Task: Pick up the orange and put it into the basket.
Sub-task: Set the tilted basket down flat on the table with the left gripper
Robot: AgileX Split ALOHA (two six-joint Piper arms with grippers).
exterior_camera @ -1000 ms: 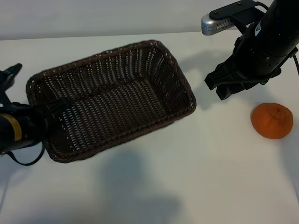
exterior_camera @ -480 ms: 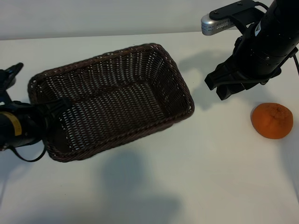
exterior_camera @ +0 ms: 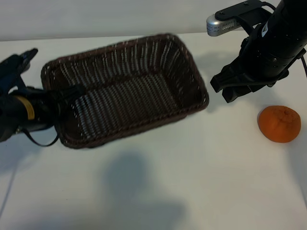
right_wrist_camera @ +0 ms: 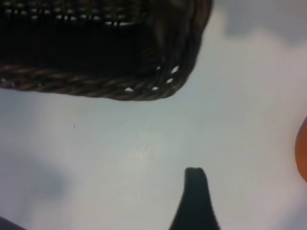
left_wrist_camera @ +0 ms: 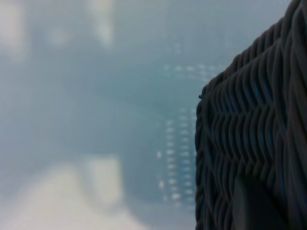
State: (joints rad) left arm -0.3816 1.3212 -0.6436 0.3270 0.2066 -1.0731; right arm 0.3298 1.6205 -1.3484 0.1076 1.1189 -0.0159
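Note:
The dark brown woven basket (exterior_camera: 194,72) hangs tilted over the left and middle of the white table. My left gripper (exterior_camera: 66,97) is shut on the rim of its left short wall. The left wrist view shows that woven wall (left_wrist_camera: 254,120) up close, with a dark finger (left_wrist_camera: 254,206) against it. The orange (exterior_camera: 279,124) rests on the table at the right, apart from both grippers. My right gripper (exterior_camera: 233,87) hovers open and empty between the basket's right end and the orange. In the right wrist view one fingertip (right_wrist_camera: 194,178) is over bare table, the basket's corner (right_wrist_camera: 158,88) is beyond it, and a sliver of the orange (right_wrist_camera: 303,153) is at the edge.
The white table (exterior_camera: 158,182) stretches in front of the basket and the orange, with only soft shadows on it. A pale wall rises behind the table's far edge. A silver camera housing (exterior_camera: 220,23) sticks out from the right wrist.
The left gripper has carried the basket to the right and toward the far edge, and it now sits closer to the right gripper. The right arm and the orange have not moved.

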